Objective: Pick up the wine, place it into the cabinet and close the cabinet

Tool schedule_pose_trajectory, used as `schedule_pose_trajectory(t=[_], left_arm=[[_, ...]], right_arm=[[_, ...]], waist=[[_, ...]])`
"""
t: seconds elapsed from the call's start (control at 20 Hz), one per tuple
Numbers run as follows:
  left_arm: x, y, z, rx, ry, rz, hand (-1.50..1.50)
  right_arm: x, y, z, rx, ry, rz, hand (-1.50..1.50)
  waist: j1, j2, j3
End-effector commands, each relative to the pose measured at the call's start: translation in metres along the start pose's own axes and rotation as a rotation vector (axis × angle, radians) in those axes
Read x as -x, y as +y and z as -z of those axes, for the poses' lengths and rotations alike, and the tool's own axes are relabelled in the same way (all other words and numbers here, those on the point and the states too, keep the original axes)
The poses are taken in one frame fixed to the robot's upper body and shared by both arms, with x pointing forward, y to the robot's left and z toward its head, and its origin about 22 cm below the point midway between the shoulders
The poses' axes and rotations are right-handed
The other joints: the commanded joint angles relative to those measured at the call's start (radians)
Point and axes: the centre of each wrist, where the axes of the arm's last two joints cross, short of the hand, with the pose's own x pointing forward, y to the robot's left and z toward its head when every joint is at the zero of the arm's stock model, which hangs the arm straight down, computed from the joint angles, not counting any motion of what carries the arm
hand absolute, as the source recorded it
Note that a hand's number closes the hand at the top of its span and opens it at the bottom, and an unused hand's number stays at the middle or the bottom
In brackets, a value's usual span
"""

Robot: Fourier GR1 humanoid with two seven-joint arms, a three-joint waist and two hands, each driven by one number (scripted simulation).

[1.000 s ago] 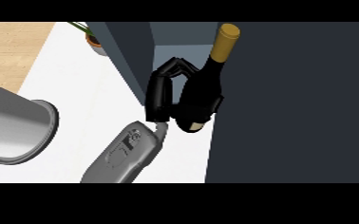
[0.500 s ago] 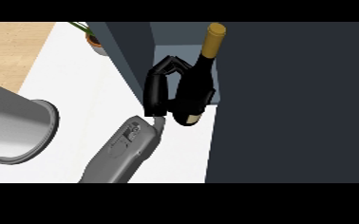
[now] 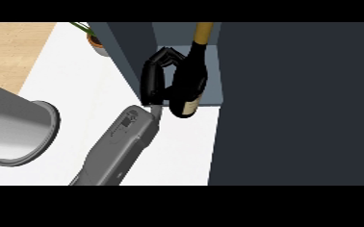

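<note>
The wine bottle [image 3: 188,84] is dark with a gold-capped neck [image 3: 203,32] and a pale label near its base. It stands tilted at the mouth of the dark grey cabinet [image 3: 171,34], neck pointing away into the opening, base just past the cabinet's front edge. My left hand [image 3: 152,79] is curled round the bottle's left side, with the grey forearm [image 3: 117,146] coming in from the lower left. The bottle hides the palm. The right hand does not show.
A large dark panel of the cabinet [image 3: 292,101] fills the right side. A grey round vessel [image 3: 25,134] sits at the left edge of the white counter [image 3: 78,86]. A potted plant [image 3: 96,42] stands beside the cabinet's left wall [image 3: 131,53].
My left hand has carried the bottle farther away from me, into the cabinet opening. The neck now points straighter and reaches the picture's upper edge.
</note>
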Motion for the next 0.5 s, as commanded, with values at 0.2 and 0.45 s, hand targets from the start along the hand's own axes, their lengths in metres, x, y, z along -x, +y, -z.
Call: schedule_pose_trajectory(t=[0.2,0.45], left_arm=[[0.007,0.002,0.021,-0.008,0.071,-0.036,1.50],[0.017,0.010,0.035,-0.007,0.071,0.031,1.50]], right_arm=[[-0.014,0.010,-0.015,-0.005,-0.046,0.077,-1.50],[-0.009,0.004,-0.006,-0.035,-0.039,0.072,-1.50]], waist=[[-0.012,0.002,0.000],[-0.007,0.003,0.000]])
